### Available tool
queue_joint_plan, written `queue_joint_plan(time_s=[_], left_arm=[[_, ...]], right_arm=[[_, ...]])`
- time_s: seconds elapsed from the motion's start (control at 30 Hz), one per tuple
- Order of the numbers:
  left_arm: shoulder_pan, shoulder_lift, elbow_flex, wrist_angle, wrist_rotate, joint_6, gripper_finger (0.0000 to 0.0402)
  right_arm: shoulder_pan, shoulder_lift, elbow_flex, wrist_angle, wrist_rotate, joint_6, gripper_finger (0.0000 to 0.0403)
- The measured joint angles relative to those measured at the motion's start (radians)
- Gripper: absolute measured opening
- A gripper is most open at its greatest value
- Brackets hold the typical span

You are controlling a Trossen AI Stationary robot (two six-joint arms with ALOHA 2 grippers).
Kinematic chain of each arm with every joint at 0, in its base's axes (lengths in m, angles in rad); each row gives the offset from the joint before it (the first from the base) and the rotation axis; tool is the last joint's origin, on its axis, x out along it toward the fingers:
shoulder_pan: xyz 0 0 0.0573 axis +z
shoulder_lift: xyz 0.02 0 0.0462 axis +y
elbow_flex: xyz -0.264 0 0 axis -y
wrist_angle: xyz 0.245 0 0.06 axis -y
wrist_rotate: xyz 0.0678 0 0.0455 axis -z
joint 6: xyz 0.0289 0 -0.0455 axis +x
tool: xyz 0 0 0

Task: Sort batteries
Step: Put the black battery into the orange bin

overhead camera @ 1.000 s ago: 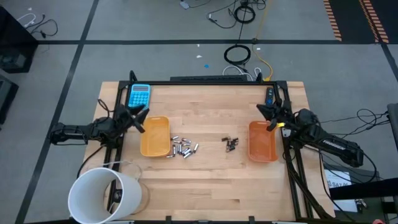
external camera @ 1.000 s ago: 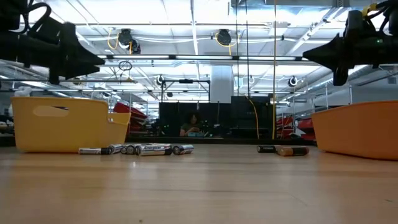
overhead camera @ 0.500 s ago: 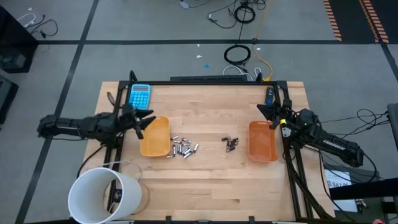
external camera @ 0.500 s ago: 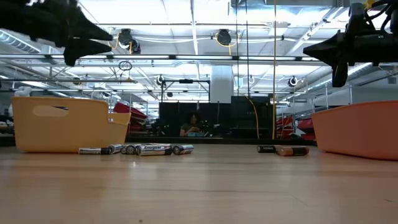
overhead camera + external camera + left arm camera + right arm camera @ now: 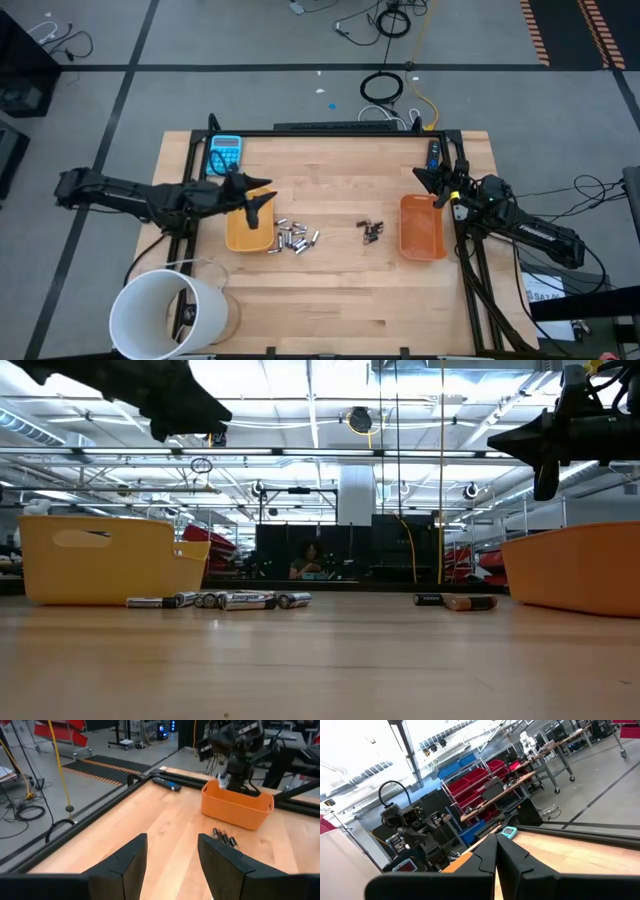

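The silvery-grey batteries lie on their sides in a loose cluster on the table, beside the left orange tray. They also show in the low view as silvery-grey batteries. The smaller dark batteries lie between the two trays, near the right orange tray. The left wrist view shows the same dark batteries. My left gripper is open and hovers above the left tray. My right gripper is shut and hangs in the air at the right tray's far corner.
A blue calculator lies at the table's far left. A white bucket stands at the near left corner. A black frame runs along the far edge. Bare wood stretches between the trays and toward the near edge.
My left gripper has swung from the table's left edge toward the right and has risen, ending above the left tray. The batteries and trays have stayed where they were.
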Motion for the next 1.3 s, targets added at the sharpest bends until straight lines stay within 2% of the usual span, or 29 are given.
queue_joint_plan(time_s=[0.17, 0.27, 0.33, 0.43, 0.5, 0.67, 0.87, 0.97, 1.07, 1.2, 1.3], left_arm=[[-0.014, 0.024, 0.009, 0.008, -0.001, -0.012, 0.0184], [-0.018, 0.027, 0.023, -0.014, 0.022, -0.055, 0.0184], [-0.018, 0.045, 0.06, -0.085, 0.067, -0.076, 0.0184], [-0.018, 0.118, 0.142, -0.232, 0.106, -0.108, 0.0184], [-0.018, 0.188, 0.199, -0.307, 0.133, -0.11, 0.0184], [-0.019, 0.351, 0.32, -0.332, 0.16, -0.027, 0.0184], [-0.031, 0.448, 0.347, -0.214, 0.041, 0.035, 0.0184], [-0.031, 0.488, 0.346, -0.192, 0.036, 0.0, 0.0184], [-0.03, 0.53, 0.345, -0.182, 0.049, -0.076, 0.0184], [-0.047, 0.582, 0.345, -0.176, 0.078, -0.112, 0.0184], [-0.063, 0.617, 0.344, -0.173, 0.096, -0.113, 0.0184]], right_arm=[[0.0, 0.0, 0.0, 0.011, 0.034, -0.001, 0.0], [0.0, 0.0, 0.0, 0.032, 0.026, 0.053, 0.0], [-0.001, 0.008, 0.0, 0.054, -0.02, 0.001, 0.0], [0.0, 0.051, 0.007, 0.085, -0.159, -0.089, 0.0], [0.006, 0.112, 0.034, 0.062, -0.19, -0.129, 0.0], [0.054, 0.339, 0.162, -0.001, -0.179, -0.298, 0.0], [0.164, 0.669, 0.377, -0.077, -0.18, -0.576, 0.0], [0.205, 0.827, 0.486, -0.108, -0.18, -0.601, 0.0], [0.231, 0.991, 0.619, -0.241, -0.169, -0.631, 0.0004], [0.302, 1.199, 0.781, -0.465, -0.033, -0.715, 0.0038], [0.339, 1.326, 0.868, -0.564, -0.023, -0.733, 0.0085]])
